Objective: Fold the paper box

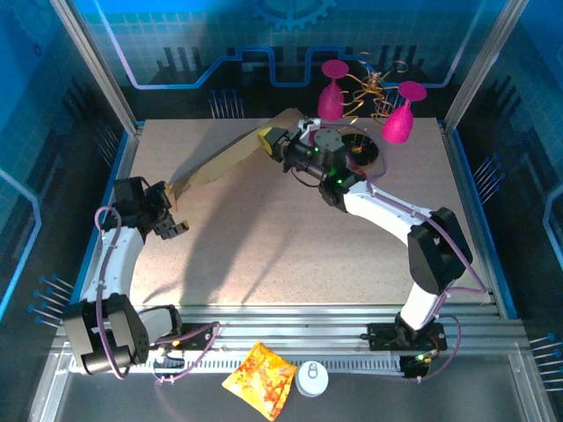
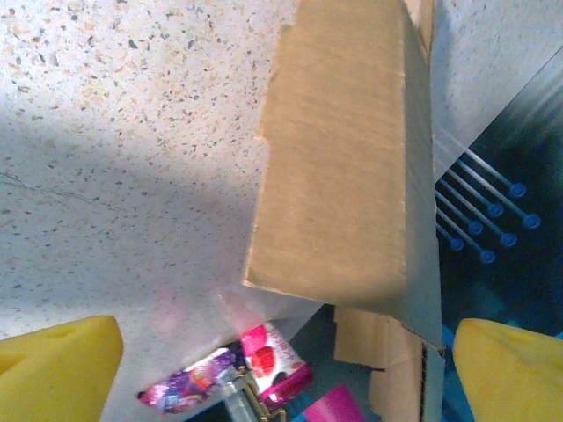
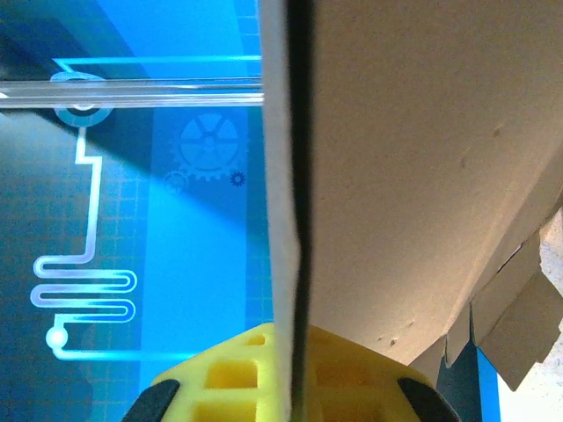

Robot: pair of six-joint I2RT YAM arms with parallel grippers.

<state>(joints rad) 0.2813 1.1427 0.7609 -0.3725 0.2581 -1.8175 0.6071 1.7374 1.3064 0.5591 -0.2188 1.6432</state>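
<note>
Holding box [image 1: 230, 158] tilted at upper centre-left by one end.
Clamping far end in right gripper [image 1: 268, 141], leaving left gripper [image 1: 173, 213] fingers wide apart beside lower end; risking twist or slip from thin pinch.

a robotics lab test cell: a speckled tabletop [image 1: 264, 264] fenced by aluminium posts [image 1: 95, 66] and blue panels [image 1: 176, 35] printed with gears and circuit traces, with a left arm [image 1: 110, 255] and a right arm [image 1: 387, 211] bolted to a slotted rail [image 1: 290, 338] at the near edge.
</note>
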